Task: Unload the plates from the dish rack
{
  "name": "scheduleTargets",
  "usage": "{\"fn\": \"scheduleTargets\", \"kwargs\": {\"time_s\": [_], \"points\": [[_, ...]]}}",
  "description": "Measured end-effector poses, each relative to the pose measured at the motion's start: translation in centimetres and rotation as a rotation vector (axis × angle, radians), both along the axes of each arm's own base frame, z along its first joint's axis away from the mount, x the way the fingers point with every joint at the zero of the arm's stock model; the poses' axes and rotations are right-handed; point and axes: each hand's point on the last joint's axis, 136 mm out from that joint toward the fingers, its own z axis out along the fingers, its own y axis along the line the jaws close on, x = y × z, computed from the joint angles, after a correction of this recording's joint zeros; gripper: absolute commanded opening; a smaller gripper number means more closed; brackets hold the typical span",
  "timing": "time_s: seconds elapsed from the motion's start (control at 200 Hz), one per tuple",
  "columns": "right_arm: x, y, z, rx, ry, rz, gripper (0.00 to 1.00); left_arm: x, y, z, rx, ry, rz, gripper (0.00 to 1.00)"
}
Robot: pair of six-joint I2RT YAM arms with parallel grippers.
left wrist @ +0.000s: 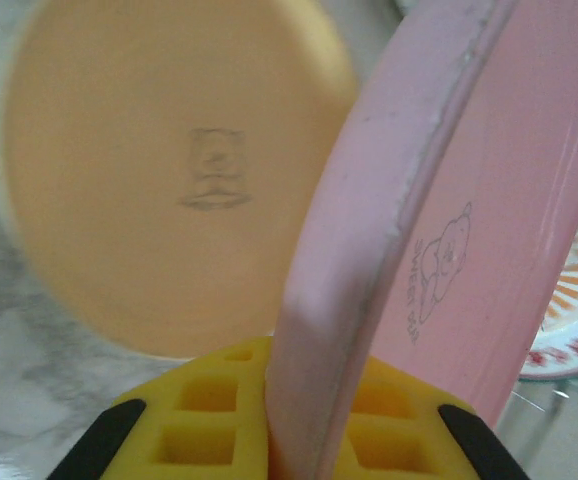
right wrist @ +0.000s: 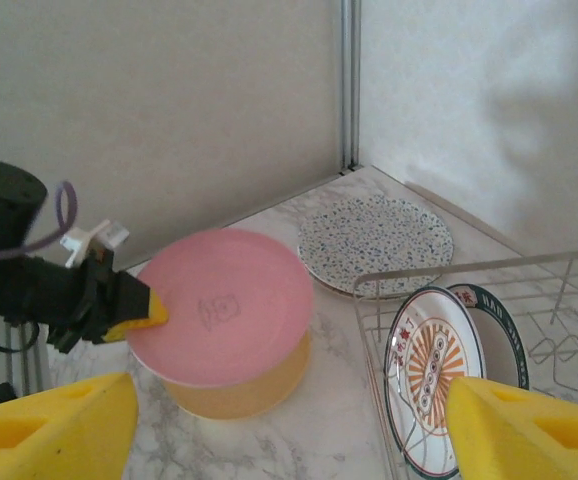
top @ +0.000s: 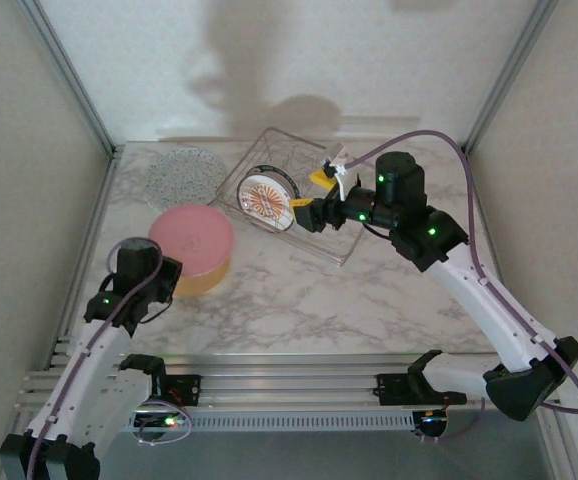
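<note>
The left jaws are clamping the near rim of the pink plate, its edge sitting right between the two yellow pads. From above, the left gripper is holding that pink plate over the orange plate, which is lying on the marble surface. In the left wrist view the orange plate is standing apart from the pink one rather than touching it.

The right jaws are standing wide open and holding nothing, hovering at the dish rack just beside the sunburst plate. That plate is standing on edge between the tines at the rack's left end. In the right wrist view the sunburst plate is sitting just inside the right-hand finger, not gripped.

The speckled plate is lying flat on the surface behind the pink plate, near the rack's left end.
</note>
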Motion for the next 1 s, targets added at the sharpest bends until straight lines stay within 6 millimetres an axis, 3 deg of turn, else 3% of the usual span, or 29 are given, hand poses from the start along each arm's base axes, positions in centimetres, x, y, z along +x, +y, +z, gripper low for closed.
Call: {"fn": "scheduleTargets", "kwargs": {"time_s": [0.195,0.36,0.996], "points": [[-0.3,0.2,0.0,-0.008,-0.017,0.018,0.8,-1.5,0.8,-4.4,-0.004,0.103,0.061,0.0],[-0.3,0.1,-0.2,-0.019,-0.019,0.021,0.8,-1.5,1.2,-6.6,-0.001,0.164,0.088,0.0],[-0.3,0.3,-0.8,-0.034,-0.009,0.025,0.8,0.2,1.9,-8.0,-0.022,0.148,0.121,0.0]]}}
